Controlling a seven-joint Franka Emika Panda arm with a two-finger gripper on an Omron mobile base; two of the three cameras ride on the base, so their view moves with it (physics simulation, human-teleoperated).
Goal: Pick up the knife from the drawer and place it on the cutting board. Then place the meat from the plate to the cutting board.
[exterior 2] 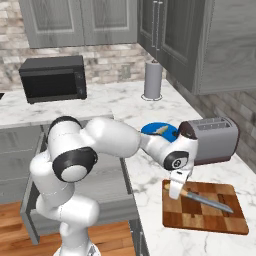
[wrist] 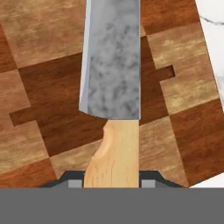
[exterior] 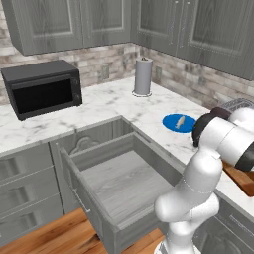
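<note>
Gripper [exterior 2: 179,190] clamps the knife [exterior 2: 207,201] by its handle, blade stretching ahead over the board [exterior 2: 200,217]; plate [exterior 2: 150,131] sits behind it

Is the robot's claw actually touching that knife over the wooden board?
Touching. In the hand view the gripper fingers sit tight against both sides of the knife handle.
</note>
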